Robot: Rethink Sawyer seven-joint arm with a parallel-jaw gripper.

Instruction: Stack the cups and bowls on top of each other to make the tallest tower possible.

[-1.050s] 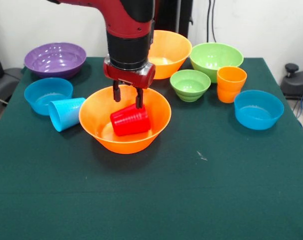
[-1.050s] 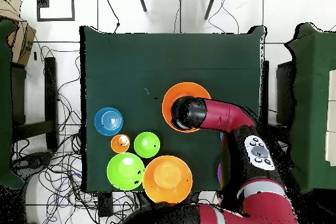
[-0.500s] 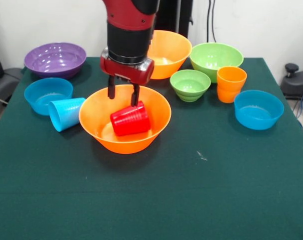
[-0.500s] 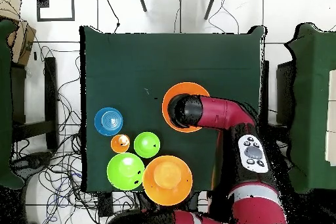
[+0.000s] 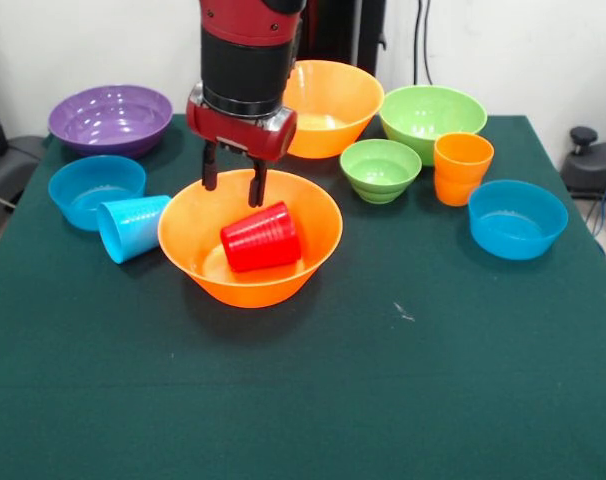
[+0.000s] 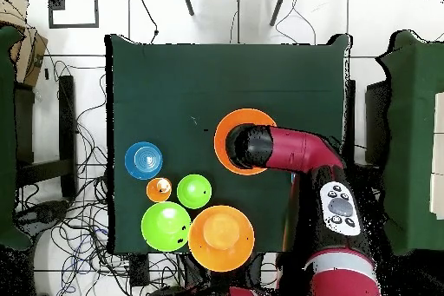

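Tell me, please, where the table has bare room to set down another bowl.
The near half of the table in the front view, in front of the orange bowl holding the red cup, is bare cloth. The far half is crowded: light blue cup, green bowls, orange cup.

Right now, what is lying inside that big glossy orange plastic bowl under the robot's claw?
A red plastic cup lies on its side inside the large orange bowl. The open gripper hangs above it, empty. The bowl floor beneath the cup is hidden.
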